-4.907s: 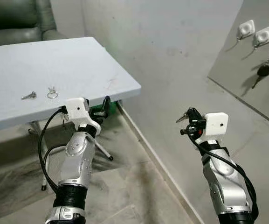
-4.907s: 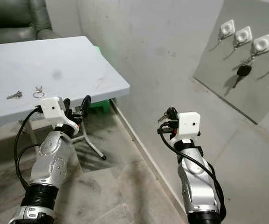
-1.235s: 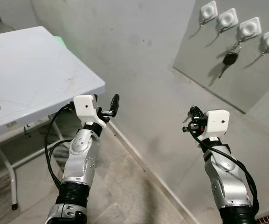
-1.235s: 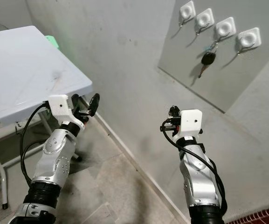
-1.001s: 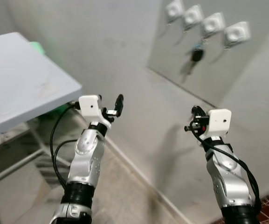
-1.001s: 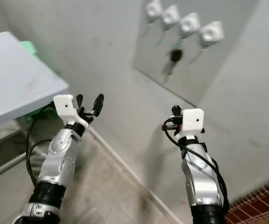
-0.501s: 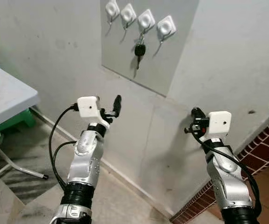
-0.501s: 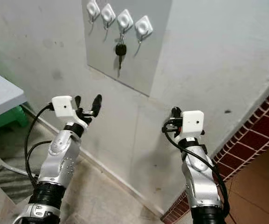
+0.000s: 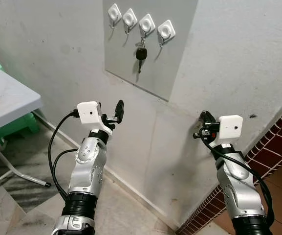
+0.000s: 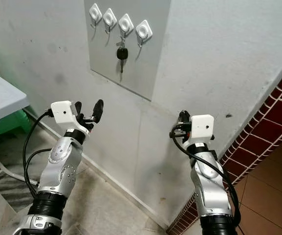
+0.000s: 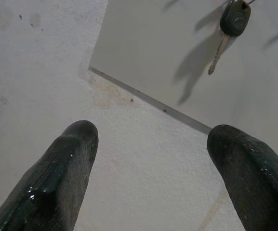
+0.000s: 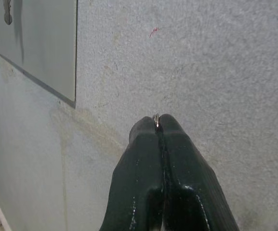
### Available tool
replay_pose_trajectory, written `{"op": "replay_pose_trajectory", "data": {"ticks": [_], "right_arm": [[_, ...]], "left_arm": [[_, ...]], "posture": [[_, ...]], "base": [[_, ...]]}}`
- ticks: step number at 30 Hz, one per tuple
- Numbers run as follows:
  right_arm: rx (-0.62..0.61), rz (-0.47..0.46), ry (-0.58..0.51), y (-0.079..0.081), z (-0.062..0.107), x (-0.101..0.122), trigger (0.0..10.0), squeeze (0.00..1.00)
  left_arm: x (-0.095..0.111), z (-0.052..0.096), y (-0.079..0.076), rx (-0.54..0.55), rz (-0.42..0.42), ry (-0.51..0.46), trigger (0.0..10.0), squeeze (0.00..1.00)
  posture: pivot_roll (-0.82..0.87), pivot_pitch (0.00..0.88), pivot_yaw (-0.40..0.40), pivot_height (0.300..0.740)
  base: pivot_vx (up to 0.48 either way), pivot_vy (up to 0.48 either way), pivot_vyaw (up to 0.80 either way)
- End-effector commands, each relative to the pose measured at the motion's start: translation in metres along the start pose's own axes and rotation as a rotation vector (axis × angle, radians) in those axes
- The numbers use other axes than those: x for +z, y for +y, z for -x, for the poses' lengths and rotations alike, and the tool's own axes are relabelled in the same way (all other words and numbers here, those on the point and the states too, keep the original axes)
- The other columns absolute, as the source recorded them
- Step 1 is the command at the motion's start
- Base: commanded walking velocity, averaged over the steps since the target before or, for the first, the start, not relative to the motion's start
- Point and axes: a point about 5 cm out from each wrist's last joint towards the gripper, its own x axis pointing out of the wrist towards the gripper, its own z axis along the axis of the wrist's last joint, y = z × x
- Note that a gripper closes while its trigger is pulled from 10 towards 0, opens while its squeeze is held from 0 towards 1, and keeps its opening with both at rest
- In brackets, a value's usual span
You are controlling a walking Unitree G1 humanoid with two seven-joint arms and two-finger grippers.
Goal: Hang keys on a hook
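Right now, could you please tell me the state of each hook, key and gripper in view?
Left gripper: open, holding nothing, raised toward the wall.
Right gripper: shut on a small metal piece, likely a key.
Black-headed key: hanging from the third hook.
Other three hooks: bare.
Grey panel: fixed on the wall.

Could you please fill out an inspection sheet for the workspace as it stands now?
Surface: grey wall panel carrying four white hooks in a row.
Job's things: black-headed key hanging on the third hook; sliver of metal pinched at the right gripper's tips, probably the keys.
Clutter: nothing seen.
Grippers: left gripper open, raised toward the wall; right gripper shut, below and right of the panel.
Cables: black cable looping along the left arm.
Surroundings: white table, green stool, brick skirting.
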Motion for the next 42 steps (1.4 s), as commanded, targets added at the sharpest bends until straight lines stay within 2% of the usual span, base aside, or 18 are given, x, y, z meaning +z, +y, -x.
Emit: {"op": "replay_pose_trajectory", "data": {"ticks": [1,33,42], "right_arm": [[-0.011,0.008,-0.044,-0.0034,-0.0037,0.0108,10.0,0.0],[0.0,0.003,-0.041,-0.0009,-0.0035,0.0096,10.0,0.0],[0.004,0.003,-0.039,0.0002,-0.0034,0.0093,10.0,0.0]], "left_arm": [[0.0027,-0.0011,-0.0013,-0.005,0.004,0.002,10.0,0.0],[0.0012,-0.0014,-0.0016,-0.001,0.011,0.02,10.0,0.0],[0.0009,-0.0014,-0.001,0.004,0.011,0.023,10.0,0.0]], "posture": [[-0.02,0.0,-0.069,0.74],[-0.02,0.0,-0.071,0.74],[-0.02,0.0,-0.071,0.74]], "base": [[0.0,0.0,0.0],[0.0,0.288,0.0],[0.0,0.426,0.0]]}}
